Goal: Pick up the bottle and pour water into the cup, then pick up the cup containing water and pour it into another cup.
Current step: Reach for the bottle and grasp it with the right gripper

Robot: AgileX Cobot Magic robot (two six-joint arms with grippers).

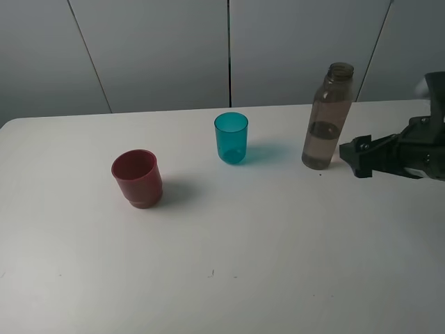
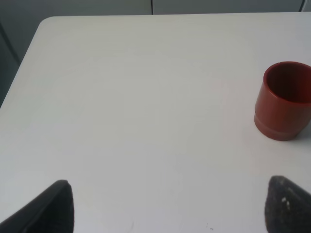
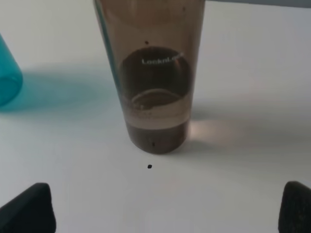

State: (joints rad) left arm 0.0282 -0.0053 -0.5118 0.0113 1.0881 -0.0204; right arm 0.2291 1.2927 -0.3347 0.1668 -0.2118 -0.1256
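The smoky grey-brown bottle (image 1: 326,118) stands upright and uncapped at the right of the white table (image 1: 222,264), with a little water at its bottom; it fills the right wrist view (image 3: 153,77). The teal cup (image 1: 231,138) stands upright at mid-table, its edge showing in the right wrist view (image 3: 7,73). The dark-red cup (image 1: 138,178) stands upright to the left and shows in the left wrist view (image 2: 284,101). My right gripper (image 1: 350,157) is open just right of the bottle, its fingertips (image 3: 29,208) spread wide. My left gripper (image 2: 170,206) is open over bare table, away from the red cup.
Grey wall panels (image 1: 229,49) rise behind the table's far edge. The table's corner and left edge (image 2: 36,34) show in the left wrist view. A small dark speck (image 3: 149,166) lies on the table in front of the bottle.
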